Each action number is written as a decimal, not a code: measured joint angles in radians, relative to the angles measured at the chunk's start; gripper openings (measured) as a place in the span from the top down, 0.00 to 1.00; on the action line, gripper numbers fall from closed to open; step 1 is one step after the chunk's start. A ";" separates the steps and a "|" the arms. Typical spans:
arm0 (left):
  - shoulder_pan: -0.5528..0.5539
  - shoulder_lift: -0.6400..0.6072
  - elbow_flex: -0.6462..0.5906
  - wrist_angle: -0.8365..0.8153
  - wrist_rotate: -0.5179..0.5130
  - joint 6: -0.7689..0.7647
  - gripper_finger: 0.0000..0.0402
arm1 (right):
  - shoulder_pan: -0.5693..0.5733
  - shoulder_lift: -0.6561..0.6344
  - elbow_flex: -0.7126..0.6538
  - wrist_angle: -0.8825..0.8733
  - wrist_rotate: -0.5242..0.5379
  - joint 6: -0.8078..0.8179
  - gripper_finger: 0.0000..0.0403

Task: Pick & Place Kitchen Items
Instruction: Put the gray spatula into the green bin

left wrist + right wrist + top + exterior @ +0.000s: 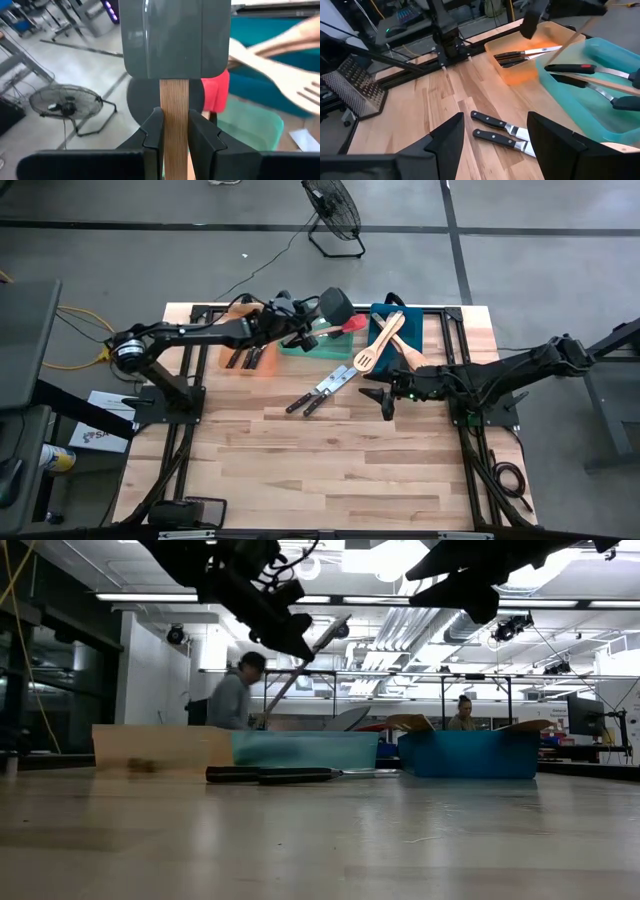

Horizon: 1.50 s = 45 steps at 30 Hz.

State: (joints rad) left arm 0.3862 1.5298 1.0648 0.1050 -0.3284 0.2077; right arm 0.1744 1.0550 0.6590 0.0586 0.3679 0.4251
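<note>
My left gripper (300, 315) is above the green tray (312, 350), shut on a spatula with a grey head (335, 304) and a pale wooden handle. My right gripper (383, 398) is open and empty, well above the table just right of two black-handled knives (320, 390) that lie flat on the wood; they also show in the right wrist view (497, 131). A red spatula (351, 325) lies in the green tray. Wooden turners (380, 345) rest across the blue tray (412, 330). More knives (520, 54) lie in the orange tray (262, 366). My left gripper pinches the spatula's wooden handle (174, 117) between its two fingers (152, 135), a little below the grey head (175, 35). The handle runs across the fingers and the head sticks up above them. The spatula is lifted clear above the green tray, slanting upward (318, 640).
The three trays stand side by side along the table's far edge: orange, green (305, 750), blue (470, 755). Bare wood lies between the knives and the near edge. A floor fan (333, 210) stands beyond the table. People show in the room behind in the low view.
</note>
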 joint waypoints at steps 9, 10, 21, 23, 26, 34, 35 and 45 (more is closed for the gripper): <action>0.014 0.112 0.255 -0.287 0.053 -0.003 0.87 | 0.000 0.000 0.000 -0.001 0.000 0.018 0.48; 0.013 0.134 0.295 -0.340 0.053 -0.002 0.87 | 0.000 0.000 0.000 -0.001 0.000 0.018 0.48; 0.013 0.342 0.549 -0.556 -0.008 -0.032 0.87 | 0.000 0.000 0.000 -0.005 0.000 0.024 0.48; 0.014 0.354 0.556 -0.582 -0.011 -0.042 0.87 | 0.000 0.000 0.000 -0.010 -0.001 0.026 0.48; 0.014 0.357 0.559 -0.591 -0.014 -0.067 0.87 | 0.000 0.000 0.000 -0.011 -0.003 0.027 0.48; 0.021 0.356 0.560 -0.623 -0.010 -0.123 0.87 | 0.000 0.000 0.000 -0.013 -0.002 0.048 0.48; 0.025 0.356 0.560 -0.631 -0.004 -0.127 0.87 | 0.000 0.000 0.000 -0.016 -0.002 0.051 0.48; 0.053 0.371 0.560 -0.648 0.058 -0.141 0.87 | 0.000 0.000 0.000 -0.017 0.000 0.069 0.48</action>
State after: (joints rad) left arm 0.4393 1.9007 1.6249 -0.5433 -0.2699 0.0669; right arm 0.1745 1.0550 0.6586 0.0414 0.3676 0.4938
